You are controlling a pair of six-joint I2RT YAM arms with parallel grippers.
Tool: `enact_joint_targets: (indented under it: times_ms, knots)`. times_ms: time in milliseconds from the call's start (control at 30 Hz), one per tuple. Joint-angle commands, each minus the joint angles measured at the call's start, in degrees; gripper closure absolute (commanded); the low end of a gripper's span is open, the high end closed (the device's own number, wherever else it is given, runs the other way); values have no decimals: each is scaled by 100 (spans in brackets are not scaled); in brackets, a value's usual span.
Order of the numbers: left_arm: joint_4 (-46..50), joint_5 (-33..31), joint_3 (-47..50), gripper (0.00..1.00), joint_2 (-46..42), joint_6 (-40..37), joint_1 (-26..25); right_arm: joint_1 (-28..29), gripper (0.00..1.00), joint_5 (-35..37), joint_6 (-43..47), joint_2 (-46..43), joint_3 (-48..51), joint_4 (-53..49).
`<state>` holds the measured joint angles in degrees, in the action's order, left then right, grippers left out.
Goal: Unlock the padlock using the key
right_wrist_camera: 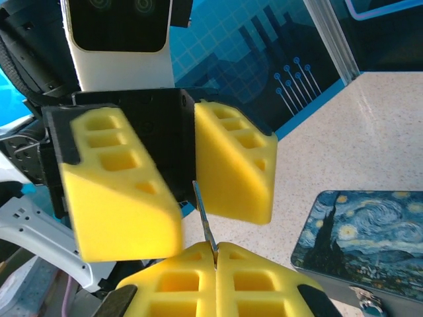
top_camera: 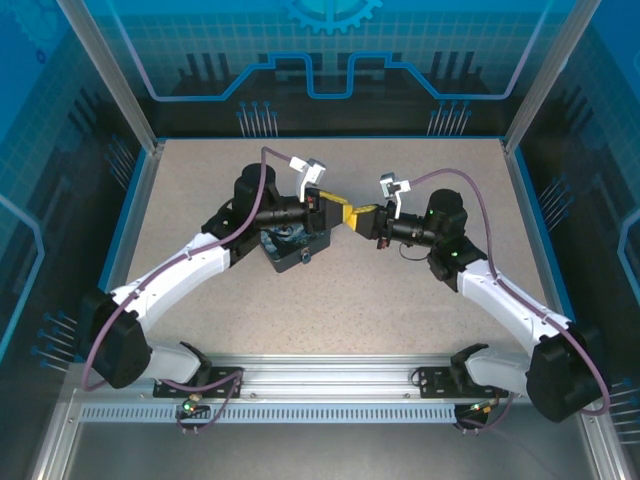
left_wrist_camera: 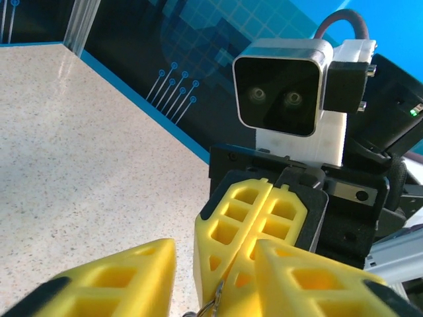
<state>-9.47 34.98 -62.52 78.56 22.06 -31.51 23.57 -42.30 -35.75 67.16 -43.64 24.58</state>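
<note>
Where the starry-night box (top_camera: 287, 250) lies under the left arm, a small metal piece (right_wrist_camera: 367, 301) is noted at its front edge; whether it is the padlock cannot be told. Beside it the left gripper (right_wrist_camera: 187, 191) is held parted, nothing clasped. The key (right_wrist_camera: 203, 214) is pinched at its lower end by the closed right gripper (right_wrist_camera: 215, 256), blade standing up into that gap. Blade tilt should be checked and the pinch kept firm before the lock is approached.

Left arm (top_camera: 180, 265), right arm (top_camera: 505, 300): white shells, black joints. Purple cable (left_wrist_camera: 338, 16) looping along each. Fingers (right_wrist_camera: 234, 162) yellow, hollow square cells, black backing. Wrist camera (left_wrist_camera: 281, 92): white body, black face, two lenses.
</note>
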Motion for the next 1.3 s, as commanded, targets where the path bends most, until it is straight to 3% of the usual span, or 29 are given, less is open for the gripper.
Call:
enact_joint_targets:
  times_ms: [0,133,300,367,567,667,767,900,1033,1133,1267]
  knots:
    - [151,-263,72,55,-298,-190,13,-15,100,130,307,-148,-133,-504]
    - [310,-624,125,49,-553,-173,147,-61,100,260,489,-239,32,-850]
    - [759,-1206,310,27,-903,-193,288,-189,100,547,787,-364,203,-1525]
    - [1133,-1768,442,22,-1073,-243,286,-247,100,785,936,-408,213,-1893]
    - [2644,-3595,768,20,-1391,-218,-46,-431,100,2131,1088,-397,253,-2966]
    - [3062,-4237,1116,15,-1445,526,-155,-502,100,2320,1040,-353,376,-2939]
    - [3491,-4880,1540,4,-1528,1570,-65,-512,100,2414,1048,-326,451,-2924]
    - [3656,-4891,1838,1,-1492,2198,534,-531,100,2455,1111,-327,507,-2977]
    - [2927,-4164,2061,1,-1148,2223,1142,-553,100,2488,1173,-359,557,-3013]
    - [2176,-3668,2063,1,-639,2270,1309,-588,100,2500,1155,-422,632,-3001]
    - [1835,-3568,1778,1,15,2220,1315,-651,100,2492,1153,-531,707,-3043]
